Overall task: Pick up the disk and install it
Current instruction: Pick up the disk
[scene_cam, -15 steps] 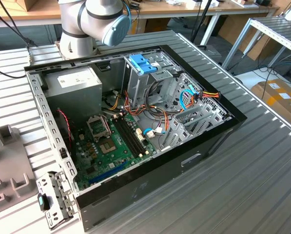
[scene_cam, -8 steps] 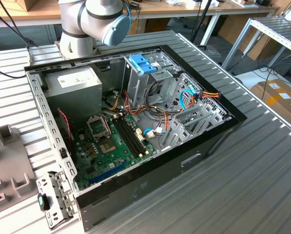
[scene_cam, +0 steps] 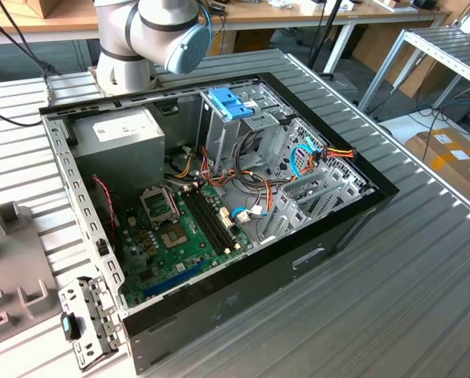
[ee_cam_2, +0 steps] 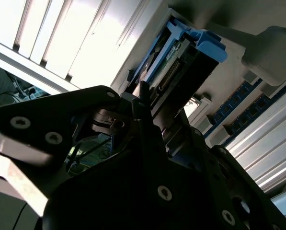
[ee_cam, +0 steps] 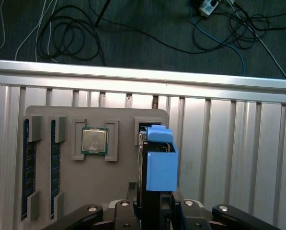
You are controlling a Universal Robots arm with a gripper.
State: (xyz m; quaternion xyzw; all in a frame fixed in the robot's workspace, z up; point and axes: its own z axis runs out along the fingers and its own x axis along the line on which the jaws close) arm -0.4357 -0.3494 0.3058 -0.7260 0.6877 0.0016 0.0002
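Note:
The disk (ee_cam: 142, 160) stands on edge with a light-blue plastic bracket (ee_cam: 160, 165) clipped round it. It is over the grey parts tray (ee_cam: 119, 184), at the tray's recessed slot (ee_cam: 141, 125). Whether it still rests in the slot I cannot tell. My gripper (ee_cam: 154, 207) is shut on the disk, one black finger on each flat side. In the second wrist view the disk (ee_cam_2: 165, 64) and its blue bracket (ee_cam_2: 205, 43) stick out beyond my gripper (ee_cam_2: 146, 117), with a fingertip (ee_cam_2: 143, 96) against the disk's side.
The tray also holds a processor chip (ee_cam: 94, 142) and two memory sticks (ee_cam: 27, 177). It lies on a slatted aluminium table (ee_cam: 229, 158), with cables (ee_cam: 219, 28) on the floor beyond. The open computer case (scene_cam: 219, 197) has a drive cage with another blue bracket (scene_cam: 231, 102).

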